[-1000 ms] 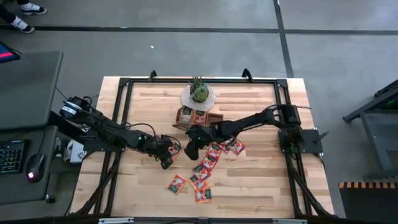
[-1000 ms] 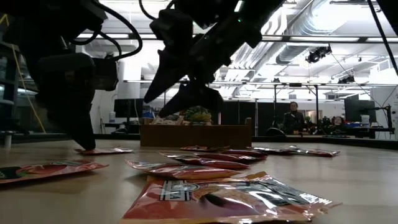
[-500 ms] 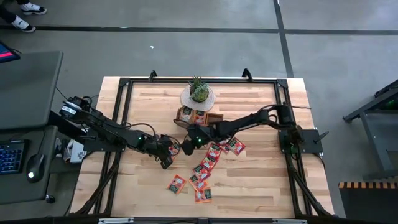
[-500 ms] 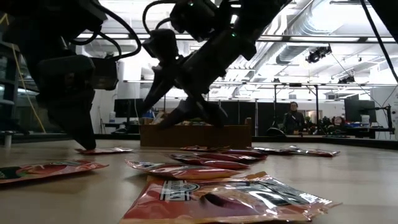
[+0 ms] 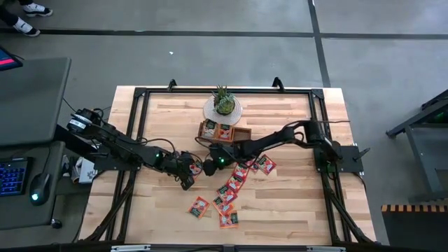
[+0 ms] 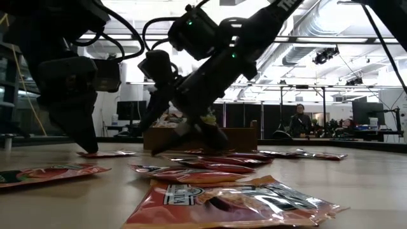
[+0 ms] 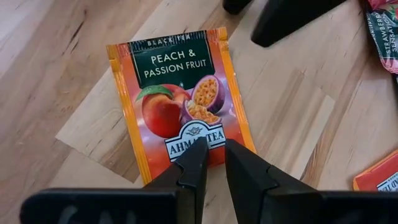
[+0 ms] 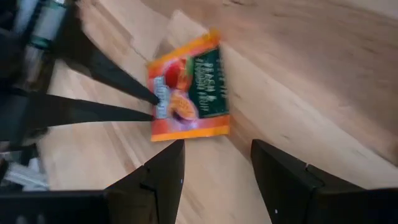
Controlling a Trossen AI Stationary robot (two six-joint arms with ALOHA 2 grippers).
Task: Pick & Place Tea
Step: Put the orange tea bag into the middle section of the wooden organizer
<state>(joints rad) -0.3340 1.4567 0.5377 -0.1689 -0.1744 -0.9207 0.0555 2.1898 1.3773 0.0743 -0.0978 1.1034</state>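
One red-orange tea sachet (image 7: 180,106) lies flat on the wooden table, left of the middle, and my left gripper (image 7: 216,144) is shut on its near edge. My right gripper (image 8: 217,168) hovers open just above the table, close to the same sachet (image 8: 189,87), touching nothing. In the high view the two grippers face each other, left (image 5: 190,178) and right (image 5: 208,166). Several more tea sachets (image 5: 231,190) lie scattered toward the near edge. The brown wooden tray (image 5: 222,131) stands behind them with sachets in it. My left gripper pinches the sachet's short edge by the brand mark (image 7: 198,132) between its two fingertips. The fingers slant down from the table's left side. The sachet lies flat on the table, its printed face up.
A potted plant on a white plate (image 5: 223,105) stands just behind the tray. A black frame (image 5: 140,94) runs round the table's edges. Bare wood lies at the near left and the far right. A person (image 6: 299,121) stands far off in the room.
My right gripper has come down toward the table and the sachet in my left gripper, rolling about its own line as it sank. It has stayed open.
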